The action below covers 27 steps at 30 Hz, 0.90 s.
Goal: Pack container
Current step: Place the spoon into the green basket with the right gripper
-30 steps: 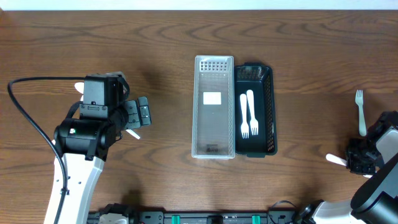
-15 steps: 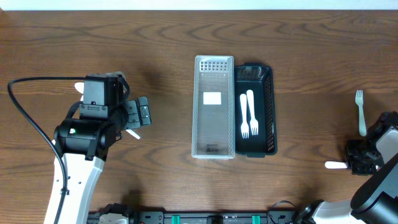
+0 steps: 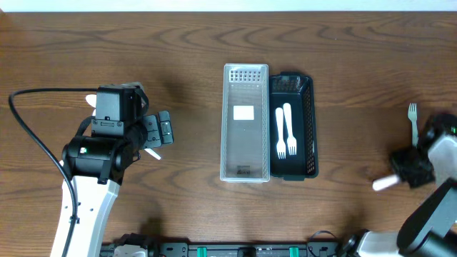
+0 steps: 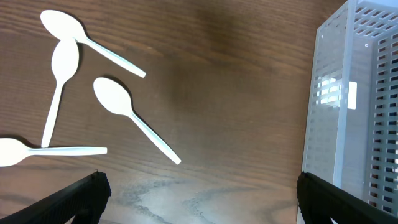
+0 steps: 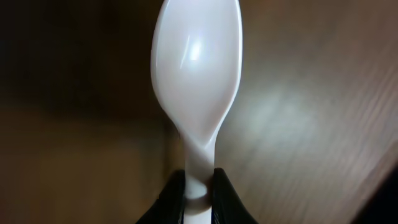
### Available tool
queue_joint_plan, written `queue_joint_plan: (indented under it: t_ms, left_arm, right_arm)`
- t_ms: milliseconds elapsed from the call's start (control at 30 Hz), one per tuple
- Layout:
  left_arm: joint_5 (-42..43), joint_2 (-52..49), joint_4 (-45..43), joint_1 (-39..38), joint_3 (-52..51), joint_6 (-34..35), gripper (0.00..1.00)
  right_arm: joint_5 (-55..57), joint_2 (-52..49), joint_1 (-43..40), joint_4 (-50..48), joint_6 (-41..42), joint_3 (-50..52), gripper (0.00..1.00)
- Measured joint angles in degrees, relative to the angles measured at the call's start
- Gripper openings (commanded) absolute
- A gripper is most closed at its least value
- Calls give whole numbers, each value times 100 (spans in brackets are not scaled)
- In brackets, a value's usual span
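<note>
Forks (image 3: pixel 288 128) in basket (image 3: pixel 311 128) beside tray (image 3: pixel 246 153)

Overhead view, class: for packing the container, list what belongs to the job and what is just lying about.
Belongs: clear container, black basket holding two forks, loose fork, spoon in the right gripper, four spoons near the left gripper.
Lying about: nothing loose; only the left arm's black cable and the table.

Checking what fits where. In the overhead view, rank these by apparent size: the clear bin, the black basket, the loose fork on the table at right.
1. clear bin, only slightly longer than the next; widths look alike.
2. black basket.
3. loose fork, far smaller than both.
</note>
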State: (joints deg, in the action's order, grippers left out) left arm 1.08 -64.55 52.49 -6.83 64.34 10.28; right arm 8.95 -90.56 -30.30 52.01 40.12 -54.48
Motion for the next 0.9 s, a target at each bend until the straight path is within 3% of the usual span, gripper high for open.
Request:
queue_joint_plan:
  t_ms: [333,633,767,900]
  left_arm:
    - [0,0,-24,0,0,0,98]
    - [0,0,-26,0,0,0,98]
    - [0,0,-26,0,0,0,98]
    - [0,0,-42,0,0,0,98]
  right_arm:
    - [-138,525,2756,636,-940,-2618,1]
    - [-317,-31,4601,341,-1119,-2758,1]
    - [-356,-927,4896,341,-1137,-2758,2]
    - [-415,-1622,4931,319,-1263,-2752,13]
